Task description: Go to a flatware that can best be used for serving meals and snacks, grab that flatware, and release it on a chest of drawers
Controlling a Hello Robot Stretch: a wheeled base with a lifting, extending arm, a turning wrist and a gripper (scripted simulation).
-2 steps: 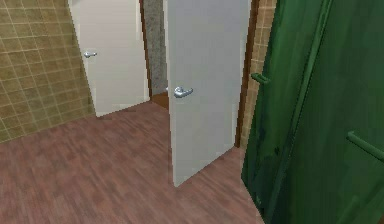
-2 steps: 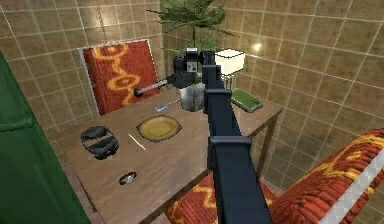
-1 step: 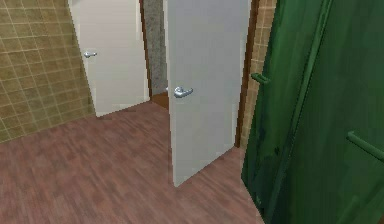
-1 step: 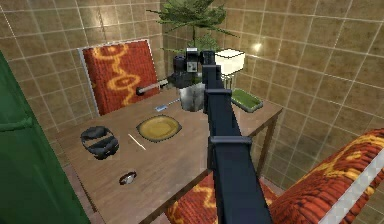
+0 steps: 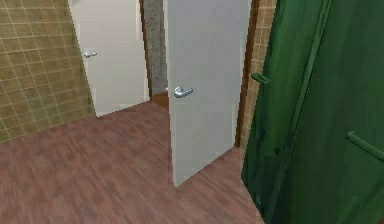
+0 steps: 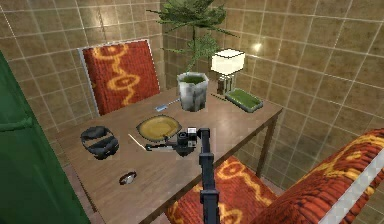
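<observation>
Plate [image 6: 157,126]: round, olive-yellow, lying flat near the middle of the wooden table [image 6: 110,170]
Gripper [image 6: 158,146]: at the plate's near rim, at the far end of the dark arm [image 6: 208,185]; over or touching the plate, cannot tell
Fingers [image 6: 152,147]: thin, pointing toward the arm side view's left; spread or pressed together, cannot tell; holding anything or not, cannot tell
Left of the plate: a pale stick [image 6: 135,143], then a black lump [image 6: 98,140]; a small ring-shaped thing [image 6: 128,179] nearer the table's front edge
Beyond the plate: a utensil [image 6: 165,105], a potted plant [image 6: 192,90], a white-shaded lamp [image 6: 228,64], a green tray [image 6: 243,98]
Chairs: red with orange pattern, one [image 6: 120,72] at the far side of the table, one [image 6: 335,185] at the arm side view's lower right
Forward view: a white door [image 5: 205,60] standing ajar with a metal handle [image 5: 182,92], tiled wall [image 5: 35,70], wood floor [image 5: 90,165], dark green furniture [image 5: 320,120] along the right
</observation>
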